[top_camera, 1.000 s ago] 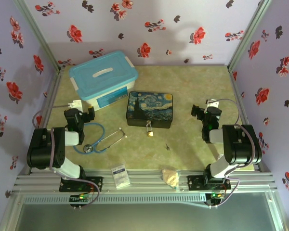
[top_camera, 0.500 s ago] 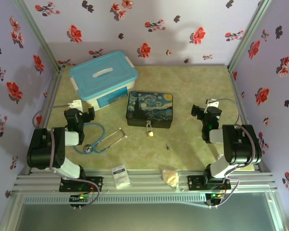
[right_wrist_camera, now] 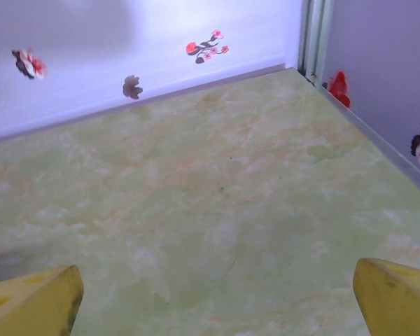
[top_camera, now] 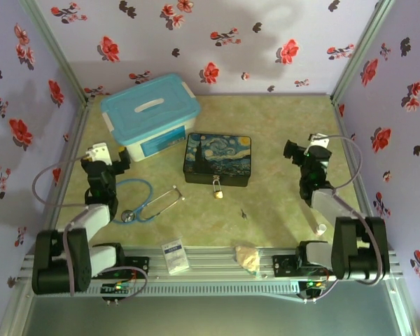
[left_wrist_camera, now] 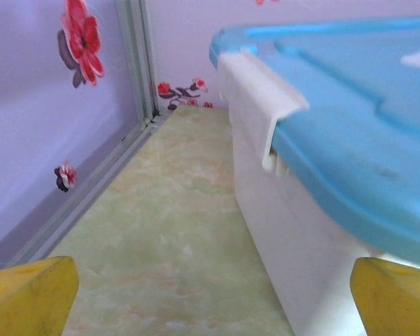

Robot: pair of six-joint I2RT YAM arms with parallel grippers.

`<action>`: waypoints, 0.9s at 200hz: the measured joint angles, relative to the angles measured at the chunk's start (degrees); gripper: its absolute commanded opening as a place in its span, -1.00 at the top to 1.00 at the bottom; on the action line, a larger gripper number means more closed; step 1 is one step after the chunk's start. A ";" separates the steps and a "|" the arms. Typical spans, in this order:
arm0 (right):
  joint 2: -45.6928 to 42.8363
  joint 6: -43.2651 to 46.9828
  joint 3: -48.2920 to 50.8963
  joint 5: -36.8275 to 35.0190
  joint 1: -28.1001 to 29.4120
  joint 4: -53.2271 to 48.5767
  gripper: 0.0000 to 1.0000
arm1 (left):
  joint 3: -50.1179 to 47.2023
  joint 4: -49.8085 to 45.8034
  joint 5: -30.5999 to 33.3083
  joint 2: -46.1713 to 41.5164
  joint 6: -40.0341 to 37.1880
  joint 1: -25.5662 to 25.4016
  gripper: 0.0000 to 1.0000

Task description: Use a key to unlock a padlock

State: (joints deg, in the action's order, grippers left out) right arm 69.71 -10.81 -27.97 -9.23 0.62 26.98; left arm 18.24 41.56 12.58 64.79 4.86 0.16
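One bin (top_camera: 150, 115) fronts your left claw (top_camera: 120, 159), stethoscope (top_camera: 150, 201) beside it; padlock (top_camera: 218, 189) and key (top_camera: 243, 213) lie further right. Arms extended forward, left and right claw (top_camera: 292, 150) both spread apart.

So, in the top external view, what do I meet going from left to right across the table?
Blue-tubed stethoscope with a silver head → small brass padlock with a silver shackle → tiny dark metal key → black right gripper.
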 measured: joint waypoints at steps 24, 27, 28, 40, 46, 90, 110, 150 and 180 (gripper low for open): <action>-4.87 -3.72 -2.03 0.92 0.00 -7.98 -0.99 | 0.02 -4.90 -0.28 -7.48 3.08 -0.17 -0.99; -5.40 -4.20 -2.21 1.38 0.00 -8.90 -0.99 | 0.00 -5.77 -0.42 -8.52 3.96 -0.17 -0.99; -5.51 -4.35 -2.25 1.49 0.00 -9.09 -0.99 | 0.00 -6.01 -0.48 -8.79 4.15 -0.17 -0.99; -7.32 -6.05 -2.47 4.11 0.00 -12.37 -0.99 | -0.07 -8.76 -1.01 -12.70 7.67 -0.17 -0.99; -8.13 -6.91 -2.49 6.01 0.00 -14.12 -0.99 | -0.11 -9.88 -1.73 -14.60 9.73 -0.17 -0.99; -10.40 -12.94 -2.75 16.13 1.44 -27.32 -0.92 | -2.29 -11.72 -13.88 -20.63 23.43 -0.17 -0.99; -11.67 -13.92 -2.75 17.88 5.16 -33.88 -0.89 | -2.27 -14.29 -19.61 -20.46 27.50 -0.46 -0.99; -14.62 -16.24 -2.71 17.75 18.27 -42.75 -0.73 | -0.98 -22.77 -24.48 -20.41 30.64 -8.68 -0.99; -16.52 -18.51 -1.68 15.43 28.50 -45.97 -0.55 | 2.08 -29.53 -25.31 -20.39 30.91 -18.14 -0.99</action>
State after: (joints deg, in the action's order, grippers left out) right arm 53.19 -29.32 -29.65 6.20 29.12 -18.98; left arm 20.32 12.03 -12.73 44.40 35.77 -17.98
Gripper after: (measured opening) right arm 0.809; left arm 0.997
